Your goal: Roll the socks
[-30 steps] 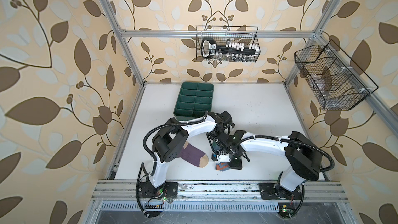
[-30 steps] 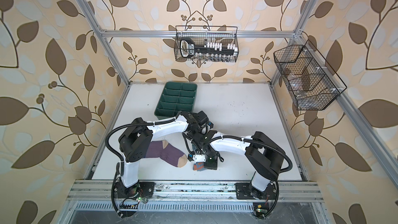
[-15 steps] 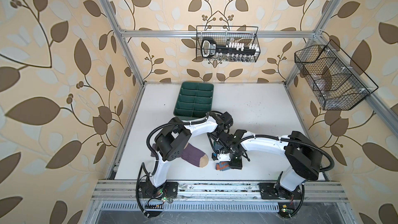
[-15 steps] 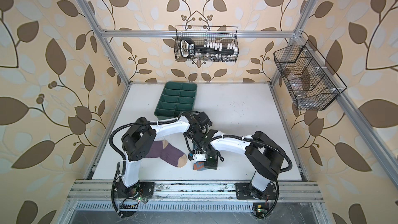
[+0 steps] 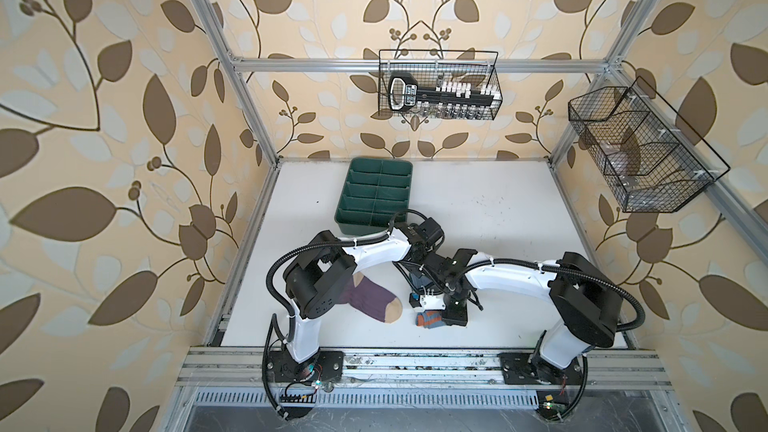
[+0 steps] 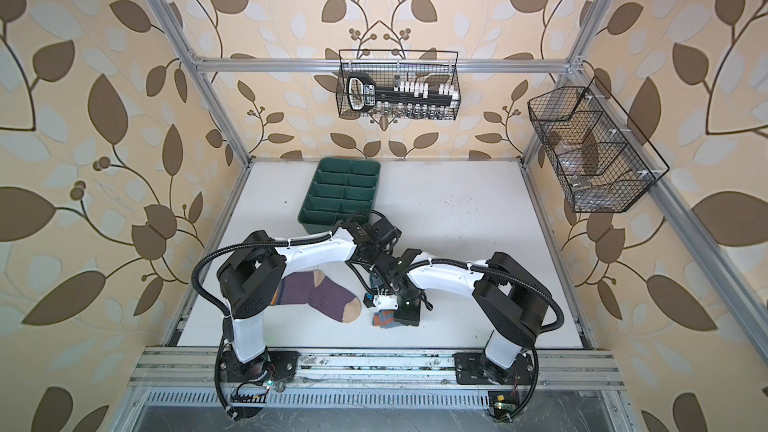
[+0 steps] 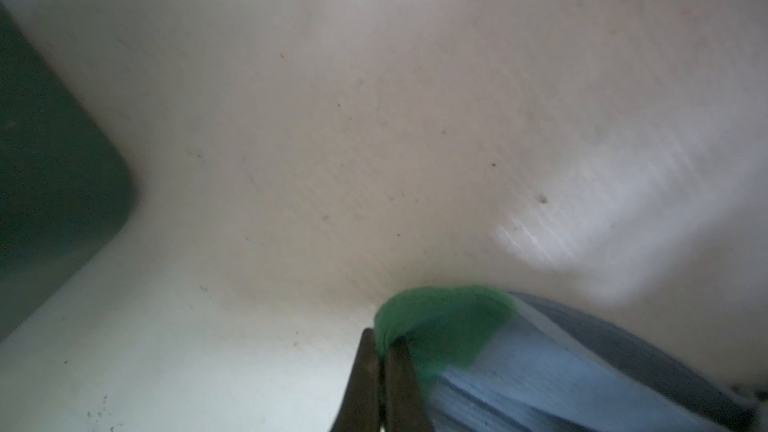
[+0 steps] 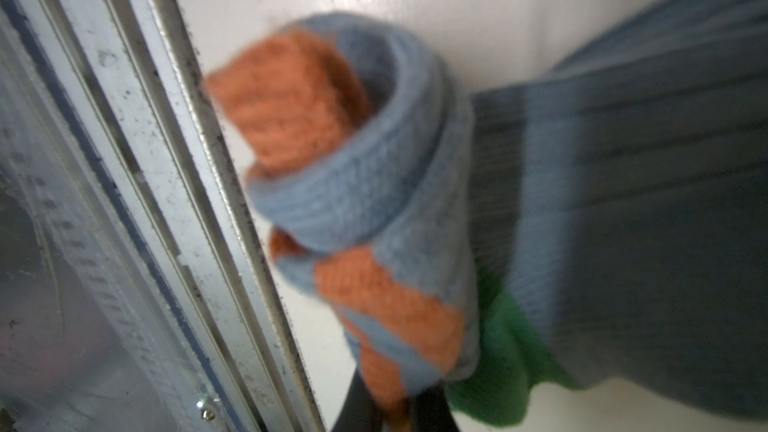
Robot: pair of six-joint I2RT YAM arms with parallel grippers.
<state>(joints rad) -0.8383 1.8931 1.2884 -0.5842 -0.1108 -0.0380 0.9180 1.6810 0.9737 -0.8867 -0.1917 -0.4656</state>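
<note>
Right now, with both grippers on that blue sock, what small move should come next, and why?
Probably the left gripper should draw the green toe a little away from the roll, then let go, while the right gripper holds the roll still. The grey-blue sock is only partly rolled: its orange cuff end is wound up, the rest lies stretched out, and the left gripper is shut on that toe, holding that end.
</note>
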